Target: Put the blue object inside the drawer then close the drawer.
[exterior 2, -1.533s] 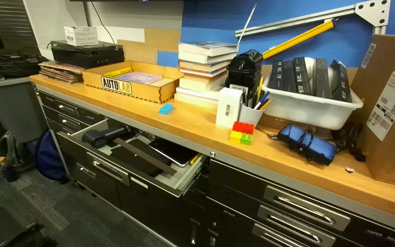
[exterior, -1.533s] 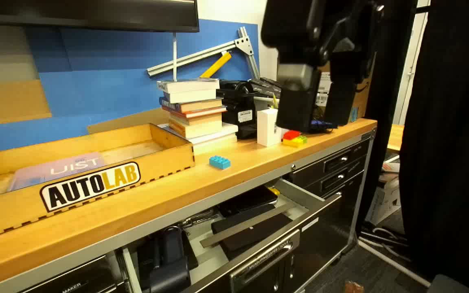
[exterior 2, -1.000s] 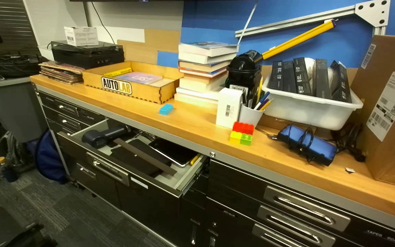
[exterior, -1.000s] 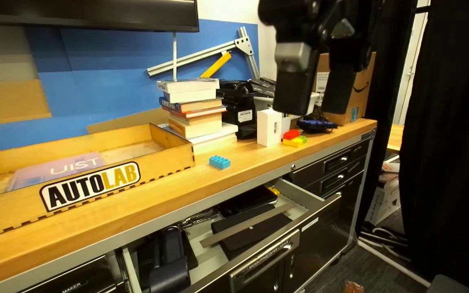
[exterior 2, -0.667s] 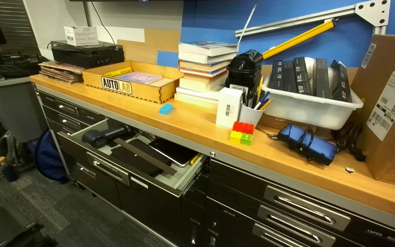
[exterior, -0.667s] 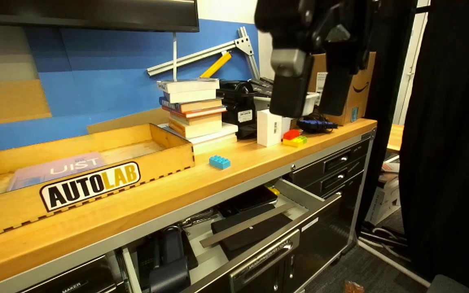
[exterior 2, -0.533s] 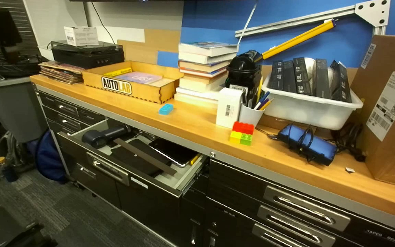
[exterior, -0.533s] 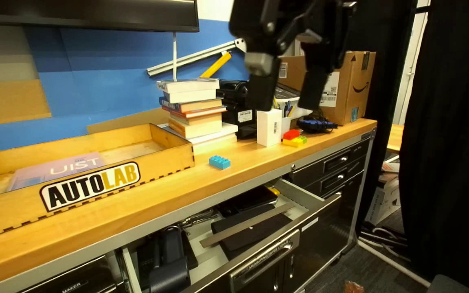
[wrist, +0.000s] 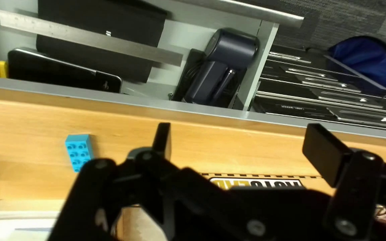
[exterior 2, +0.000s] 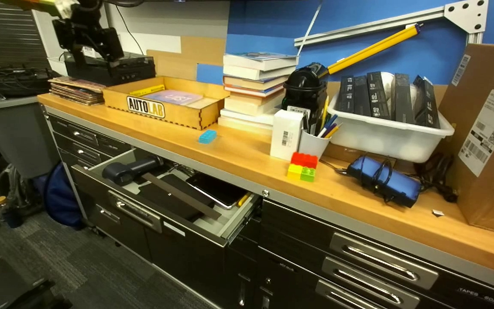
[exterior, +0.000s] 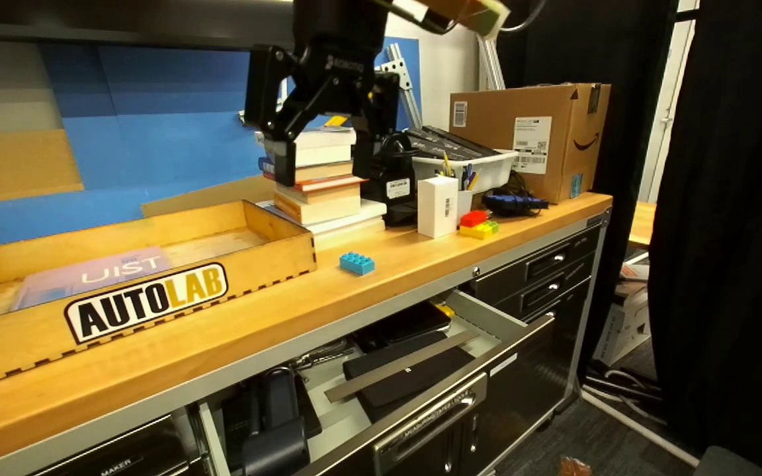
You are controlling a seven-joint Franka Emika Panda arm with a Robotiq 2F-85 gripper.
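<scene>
The blue object (exterior: 356,263) is a small cyan toy brick on the wooden worktop, near the right end of the AUTOLAB tray; it shows in both exterior views (exterior 2: 207,137). The drawer (exterior: 421,400) below is pulled open, with a black front, bar handle and grey inside. My gripper (exterior: 323,173) is open and empty, in the air above the worktop. In the wrist view my gripper (wrist: 238,144) has its fingers wide apart over bare wood. The blue object (wrist: 79,152) lies left of both fingers there, its lower end close to the gripper's black linkage.
The drawer holds a metal ruler (wrist: 92,38), black flat items and a dark handheld device (wrist: 213,67). On the worktop stand the AUTOLAB tray (exterior 2: 204,116), a book stack (exterior 2: 251,103), a white box (exterior 2: 283,135), a red-yellow-green brick stack (exterior 2: 302,166) and a cardboard box (exterior 2: 487,141).
My gripper has swung left in an exterior view, from before the cardboard box to before the books, and has turned. It stays open. The blue object and drawer have not moved.
</scene>
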